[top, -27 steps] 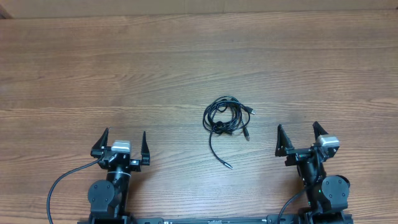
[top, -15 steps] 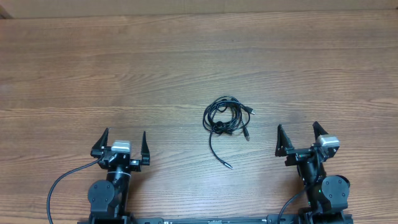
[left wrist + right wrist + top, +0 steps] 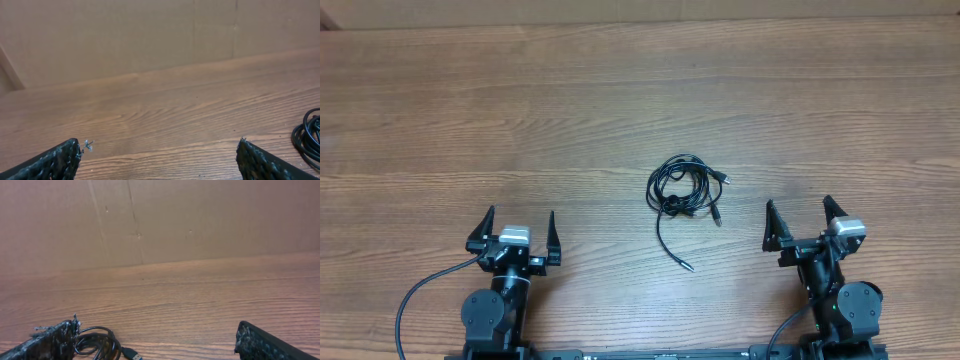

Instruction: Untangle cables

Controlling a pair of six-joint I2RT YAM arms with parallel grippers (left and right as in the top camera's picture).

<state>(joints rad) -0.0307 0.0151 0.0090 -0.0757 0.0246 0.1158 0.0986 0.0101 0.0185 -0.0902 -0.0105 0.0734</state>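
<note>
I see the cables (image 3: 682, 188) lying in one tangled coil on the bench (image 3: 620, 90), near its middle and slightly toward the right arm. One loose end trails from the coil toward the arms and ends in a small plug (image 3: 688, 267). The left gripper (image 3: 520, 213) is spread wide, holds nothing, and sits well apart from the coil. The right gripper (image 3: 798, 202) is also spread wide and empty, nearer the coil but not touching it.

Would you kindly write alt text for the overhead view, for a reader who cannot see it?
A small tangle of thin black cables lies on a wooden table, one plug end trailing toward the near edge. The left end effector and right end effector sit open at the near edge, either side of the tangle, touching nothing.
</note>
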